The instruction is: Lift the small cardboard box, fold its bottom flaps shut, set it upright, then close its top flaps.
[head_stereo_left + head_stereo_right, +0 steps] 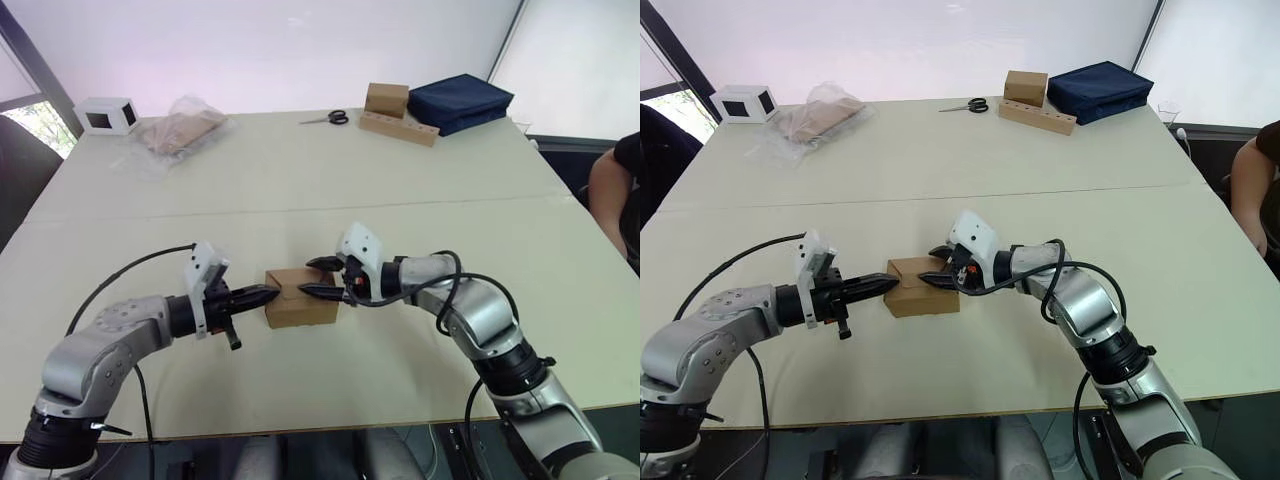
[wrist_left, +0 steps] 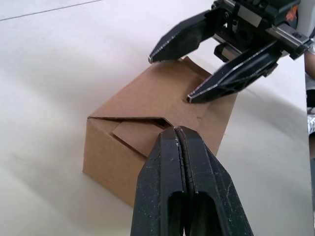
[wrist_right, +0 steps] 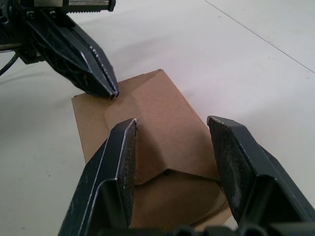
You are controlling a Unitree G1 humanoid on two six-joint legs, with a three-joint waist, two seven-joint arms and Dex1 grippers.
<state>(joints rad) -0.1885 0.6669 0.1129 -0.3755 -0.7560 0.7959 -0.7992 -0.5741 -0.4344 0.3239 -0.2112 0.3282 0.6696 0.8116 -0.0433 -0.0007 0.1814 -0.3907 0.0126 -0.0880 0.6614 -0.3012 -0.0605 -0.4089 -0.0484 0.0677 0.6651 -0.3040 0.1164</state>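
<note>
The small cardboard box (image 1: 300, 300) rests on the table (image 1: 300, 180) between my two grippers. Its plain brown flaps are folded inward at the end facing my left arm. My left gripper (image 1: 268, 293) is shut with nothing in it, and its tip touches the flaps at that end (image 2: 133, 135). My right gripper (image 1: 318, 277) stands open at the opposite end. One of its fingers (image 2: 172, 42) is over the box's top and the other finger (image 2: 231, 73) is by the far side. In the right wrist view the box's curved top flap (image 3: 157, 105) lies between the open fingers.
At the table's far edge are a white box with a black window (image 1: 107, 115), a clear bag of brown material (image 1: 180, 128), scissors (image 1: 328, 118), a brown box on a long cardboard strip (image 1: 395, 112) and a navy bag (image 1: 460, 100). A person's arm (image 1: 612, 190) is at the right.
</note>
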